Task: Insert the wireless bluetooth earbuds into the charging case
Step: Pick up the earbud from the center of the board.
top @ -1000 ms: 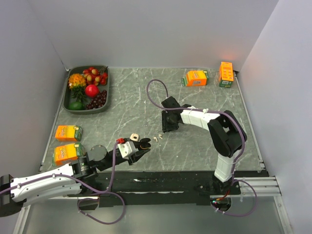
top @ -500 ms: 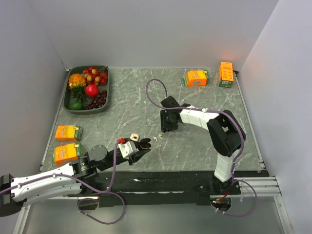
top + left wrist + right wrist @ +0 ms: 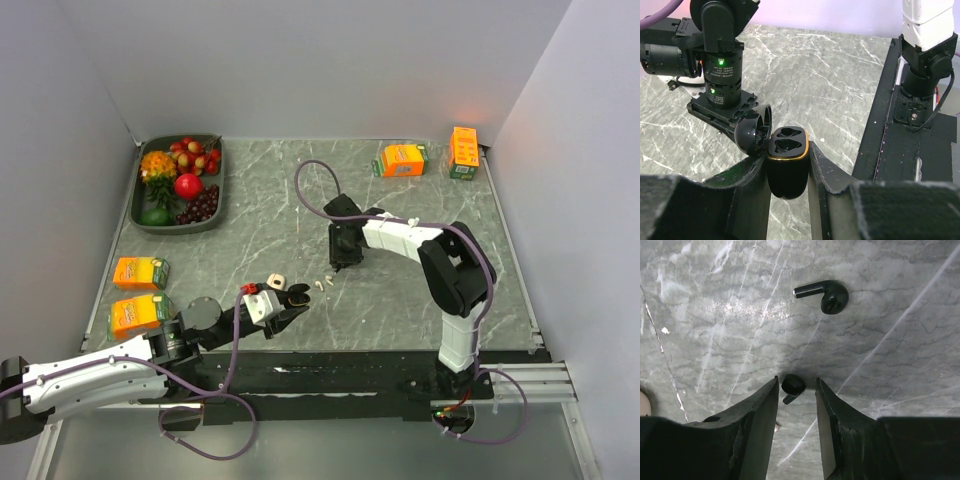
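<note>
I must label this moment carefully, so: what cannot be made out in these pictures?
Top external: the black earbud between the right gripper fingers, hidden beneath that gripper.
Right wrist: a pale object, cut off by the left edge; unidentifiable.
Left wrist: the charging case, its sides covered by the left gripper fingers.

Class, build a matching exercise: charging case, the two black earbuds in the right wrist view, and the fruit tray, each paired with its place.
Things
1. charging case
2. lower black earbud
3. upper black earbud
4. fruit tray

Places
A. lying free, beyond the fingers
B. far left corner of the table
C. clamped in the left gripper, lid open
D. between the open fingers of the right gripper

Pairs: 1-C, 2-D, 3-A, 4-B
</note>
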